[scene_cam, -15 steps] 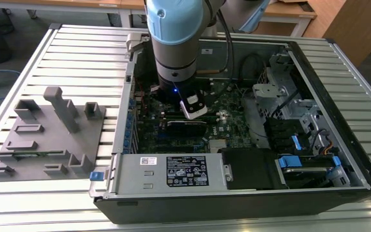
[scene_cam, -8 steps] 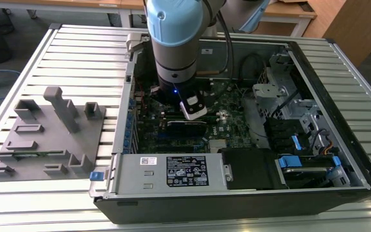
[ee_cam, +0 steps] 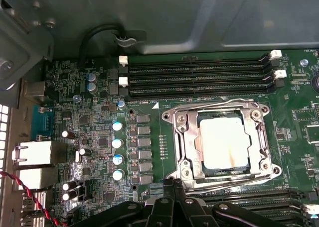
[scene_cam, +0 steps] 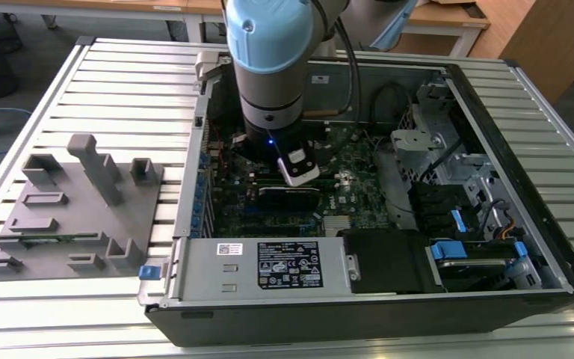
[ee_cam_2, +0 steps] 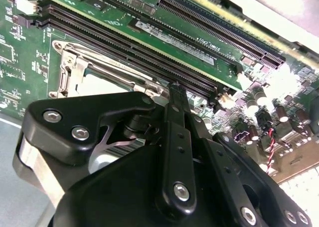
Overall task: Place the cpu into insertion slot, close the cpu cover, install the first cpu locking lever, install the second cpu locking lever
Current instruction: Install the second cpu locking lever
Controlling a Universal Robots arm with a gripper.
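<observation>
Cpu [ee_cam: 223, 142] sits in insertion slot [ee_cam: 187, 160] under closed cpu cover [ee_cam: 259, 137], memory slots [ee_cam: 197, 77] at 12 o'clock of it, gripper [ee_cam: 172, 187] just beside cover's 6 o'clock edge, capacitors [ee_cam: 117, 150] at 9 o'clock.

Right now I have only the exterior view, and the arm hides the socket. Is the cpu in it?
Observer: Yes. In the first wrist view the cpu lies flat in the insertion slot, metal top up.
Operator: And the cover, up or down?
Observer: Down. The cpu cover lies flat around the chip, which shows through its window.
Operator: Where exactly is the gripper?
Observer: The gripper is low over the board, next to one corner of the cover. I cannot tell whether it touches anything there.
</observation>
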